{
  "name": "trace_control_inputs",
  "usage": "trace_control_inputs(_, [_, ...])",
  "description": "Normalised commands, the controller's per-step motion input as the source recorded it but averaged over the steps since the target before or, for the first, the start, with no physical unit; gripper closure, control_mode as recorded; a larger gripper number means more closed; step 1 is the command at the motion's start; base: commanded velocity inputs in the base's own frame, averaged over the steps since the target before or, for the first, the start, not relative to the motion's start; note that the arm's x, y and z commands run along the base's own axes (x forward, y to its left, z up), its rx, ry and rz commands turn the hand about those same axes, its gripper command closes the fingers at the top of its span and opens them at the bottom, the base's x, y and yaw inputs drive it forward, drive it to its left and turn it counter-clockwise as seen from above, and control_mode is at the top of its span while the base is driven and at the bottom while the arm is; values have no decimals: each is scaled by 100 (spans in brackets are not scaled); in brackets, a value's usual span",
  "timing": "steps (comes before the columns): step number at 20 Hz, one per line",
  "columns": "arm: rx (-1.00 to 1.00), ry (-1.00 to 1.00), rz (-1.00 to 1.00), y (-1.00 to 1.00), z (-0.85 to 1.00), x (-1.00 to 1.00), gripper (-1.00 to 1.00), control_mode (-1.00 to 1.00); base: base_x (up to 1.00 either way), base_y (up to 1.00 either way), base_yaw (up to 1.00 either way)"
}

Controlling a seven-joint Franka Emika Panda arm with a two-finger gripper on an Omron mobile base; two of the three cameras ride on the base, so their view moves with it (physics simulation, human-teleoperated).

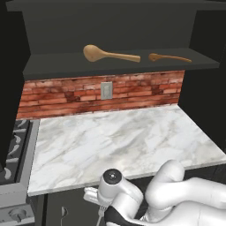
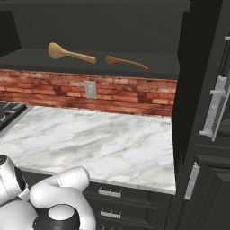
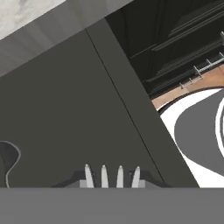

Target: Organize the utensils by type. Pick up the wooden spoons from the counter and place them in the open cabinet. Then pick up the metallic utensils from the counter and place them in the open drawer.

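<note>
Fork (image 3: 112, 176) tines poke out nearest the lens, pinched in the closed gripper (image 3: 112, 181) | hangs over drawer (image 3: 65, 113), likely for release | spoon (image 3: 9, 162) already inside drawer | both wooden spoons (image 1: 110, 54) sorted above in cabinet (image 1: 110, 66) | counter (image 1: 119, 137) behind drawer

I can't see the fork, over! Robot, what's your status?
Claw shut on small silver metal fork. Fork above dark grey open drawer. Nothing blocking.

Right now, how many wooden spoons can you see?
2. The larger light-tan wooden spoon lies on the open cabinet shelf, and the smaller darker wooden spoon lies to its right.
</note>
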Motion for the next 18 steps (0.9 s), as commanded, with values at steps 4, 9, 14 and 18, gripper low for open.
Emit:
trace_control_inputs(4, [0, 0, -2, 1, -6, 24, 100, -100, 0, 0, 0])
trace_control_inputs(9, [0, 0, -4, 3, -10, 22, 100, -100, 0, 0, 0])
trace_control_inputs(14, [0, 0, -3, 13, -24, 8, 100, -100, 0, 0, 0])
trace_control_inputs(18, [0, 0, 0, 13, -27, 1, 100, -100, 0, 0, 0])
